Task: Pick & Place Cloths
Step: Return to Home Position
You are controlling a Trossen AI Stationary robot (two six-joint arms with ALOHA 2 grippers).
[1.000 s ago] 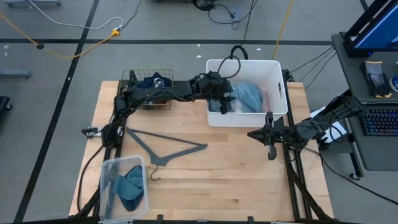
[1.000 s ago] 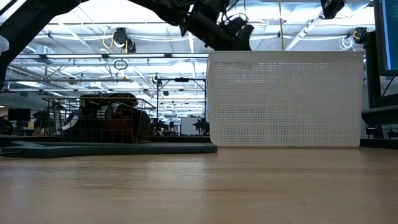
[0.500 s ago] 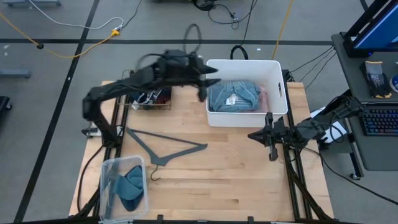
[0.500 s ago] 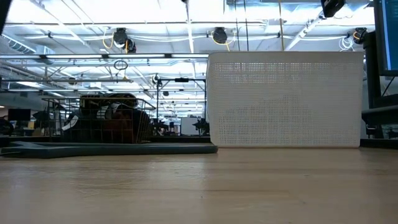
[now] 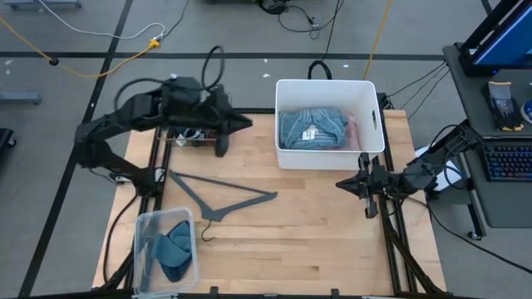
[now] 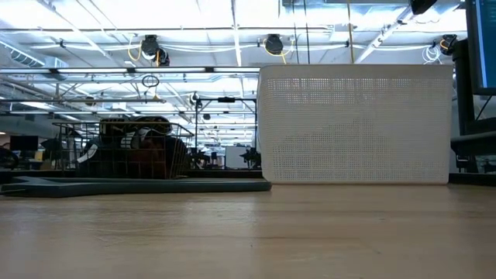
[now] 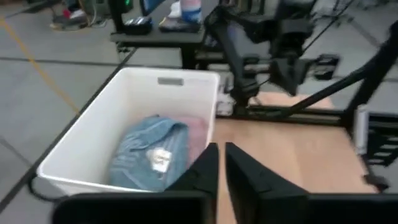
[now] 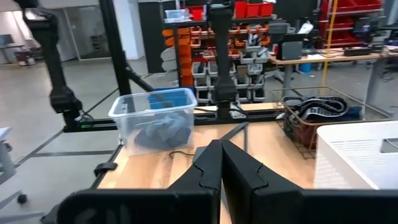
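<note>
Plainly — white tag on denim cloth

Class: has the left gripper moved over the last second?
Yes. The left gripper has drawn back leftward, from over the white bin to outside its left wall.

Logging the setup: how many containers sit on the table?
3: white bin far right, wire basket far left, clear bin near left.
</note>
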